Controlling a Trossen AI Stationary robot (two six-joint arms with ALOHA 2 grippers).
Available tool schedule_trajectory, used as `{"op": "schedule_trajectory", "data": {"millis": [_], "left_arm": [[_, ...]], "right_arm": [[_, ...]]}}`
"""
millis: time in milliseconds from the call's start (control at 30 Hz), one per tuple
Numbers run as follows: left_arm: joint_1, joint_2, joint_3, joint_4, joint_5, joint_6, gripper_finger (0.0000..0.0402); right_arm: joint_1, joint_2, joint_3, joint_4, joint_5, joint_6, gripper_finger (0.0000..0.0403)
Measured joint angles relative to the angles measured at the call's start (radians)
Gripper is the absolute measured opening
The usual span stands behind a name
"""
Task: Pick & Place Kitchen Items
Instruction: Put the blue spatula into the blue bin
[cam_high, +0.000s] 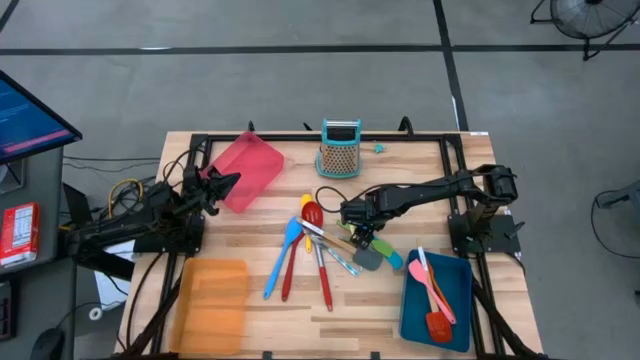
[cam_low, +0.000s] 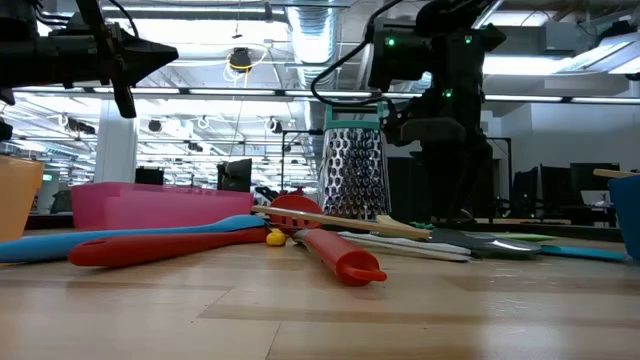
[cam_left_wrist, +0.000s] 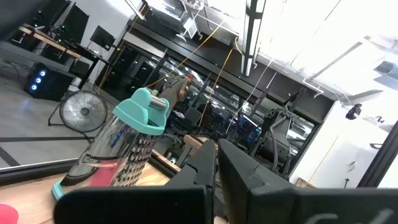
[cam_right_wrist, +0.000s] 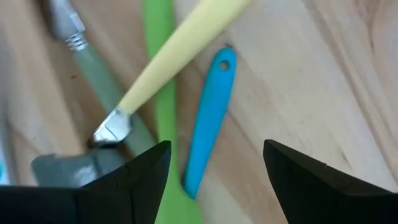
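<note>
A pile of slim utensils lies on the wooden table's middle: a red spoon (cam_high: 313, 213), a blue spoon (cam_high: 281, 256), a red-handled piece (cam_high: 324, 278), a grey spatula (cam_high: 367, 258). My right gripper (cam_high: 358, 236) is open above the pile's right end. In the right wrist view its fingers (cam_right_wrist: 214, 168) stand on either side of a blue handle (cam_right_wrist: 208, 118), beside a green handle (cam_right_wrist: 163, 93), with a cream handle (cam_right_wrist: 180, 50) lying across. My left gripper (cam_high: 224, 183) is shut and empty over the red tray (cam_high: 250, 165).
A teal box grater (cam_high: 340, 150) stands at the far middle. A blue tray (cam_high: 455, 300) at the near right holds orange and pink spatulas (cam_high: 436, 295). An orange tray (cam_high: 212, 300) lies at the near left.
</note>
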Motion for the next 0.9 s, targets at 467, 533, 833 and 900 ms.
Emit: {"op": "schedule_trajectory", "data": {"millis": [467, 533, 833, 900], "left_arm": [[0.000, 0.000, 0.000, 0.000, 0.000, 0.000, 0.0002], [0.000, 0.000, 0.000, 0.000, 0.000, 0.000, 0.0002], [0.000, 0.000, 0.000, 0.000, 0.000, 0.000, 0.0002], [0.000, 0.000, 0.000, 0.000, 0.000, 0.000, 0.0002]], "right_arm": [[-0.036, 0.055, -0.008, 0.052, 0.001, -0.020, 0.0255], [-0.040, 0.055, -0.008, 0.057, 0.001, -0.020, 0.0255], [-0.040, 0.057, -0.009, 0.079, 0.002, -0.006, 0.0255], [-0.040, 0.078, -0.010, 0.075, 0.001, -0.006, 0.0255]]}}
